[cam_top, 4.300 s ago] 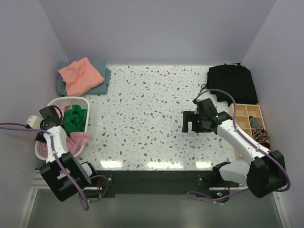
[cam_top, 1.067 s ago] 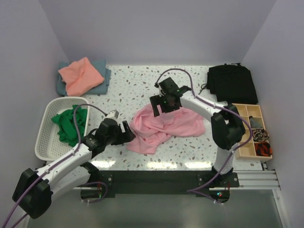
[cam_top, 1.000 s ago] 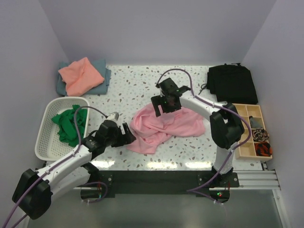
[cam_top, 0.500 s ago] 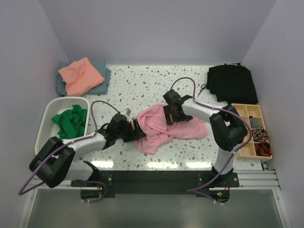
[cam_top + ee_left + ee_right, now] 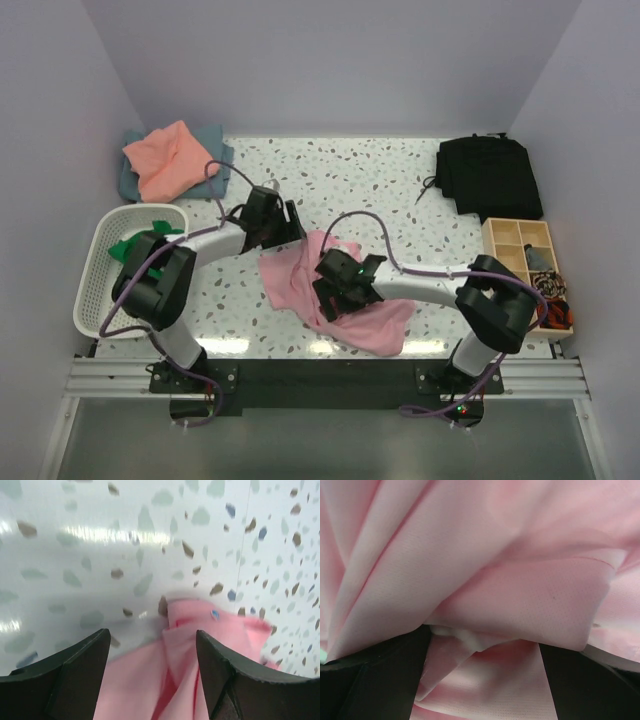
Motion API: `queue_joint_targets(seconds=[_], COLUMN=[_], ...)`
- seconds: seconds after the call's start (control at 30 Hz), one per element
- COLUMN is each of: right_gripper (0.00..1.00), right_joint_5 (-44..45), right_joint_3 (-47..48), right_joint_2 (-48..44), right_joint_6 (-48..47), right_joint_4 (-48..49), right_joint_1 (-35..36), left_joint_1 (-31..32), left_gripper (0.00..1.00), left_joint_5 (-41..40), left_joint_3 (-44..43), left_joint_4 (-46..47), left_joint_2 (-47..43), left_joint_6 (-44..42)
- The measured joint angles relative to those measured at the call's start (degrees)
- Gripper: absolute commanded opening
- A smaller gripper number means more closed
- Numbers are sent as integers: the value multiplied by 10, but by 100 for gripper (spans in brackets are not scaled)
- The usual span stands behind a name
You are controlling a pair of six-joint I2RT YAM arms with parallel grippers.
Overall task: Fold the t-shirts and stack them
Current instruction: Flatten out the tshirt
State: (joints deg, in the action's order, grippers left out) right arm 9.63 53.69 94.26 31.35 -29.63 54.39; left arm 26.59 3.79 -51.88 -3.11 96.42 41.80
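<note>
left wrist view: left gripper (image 5: 150, 680) spread wide astride the light pink t-shirt (image 5: 200, 635); right gripper (image 5: 480, 685) spread, its fabric between.

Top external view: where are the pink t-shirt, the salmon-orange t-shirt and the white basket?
pink t-shirt (image 5: 288, 285), top external view, on its left fold.
salmon-orange t-shirt (image 5: 170, 160), top external view, on its middle.
white basket (image 5: 88, 295), top external view, on its left wall.

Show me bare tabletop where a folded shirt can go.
Widest: the far strip of table between the salmon shirt and black bag. Smaller: between pink shirt and wooden tray. Crowded: the centre, left arm and right arm over the pink shirt.
</note>
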Motion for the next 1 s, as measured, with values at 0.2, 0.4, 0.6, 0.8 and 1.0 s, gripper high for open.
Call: queue_joint_targets(seconds=[0.2, 0.4, 0.6, 0.8, 1.0], right_gripper=[94, 99, 99, 99, 99], right_joint_5=[-37, 11, 109, 96, 41], right_joint_3=[13, 90, 190, 207, 241], right_joint_2=[-8, -73, -149, -87, 52], right_joint_6=[25, 16, -53, -129, -188], right_joint_4=[-49, -134, -146, -95, -51], right_joint_1=[115, 122, 106, 80, 58], left_joint_1=[-27, -25, -24, -41, -92], left_gripper=[74, 73, 77, 83, 83], left_joint_5=[5, 43, 6, -94, -163], left_joint_3=[-152, -290, -210, -9, 93], left_joint_4=[-30, -38, -51, -103, -155], left_joint_2=[76, 128, 43, -192, -352], left_joint_6=[-48, -76, -84, -49, -6])
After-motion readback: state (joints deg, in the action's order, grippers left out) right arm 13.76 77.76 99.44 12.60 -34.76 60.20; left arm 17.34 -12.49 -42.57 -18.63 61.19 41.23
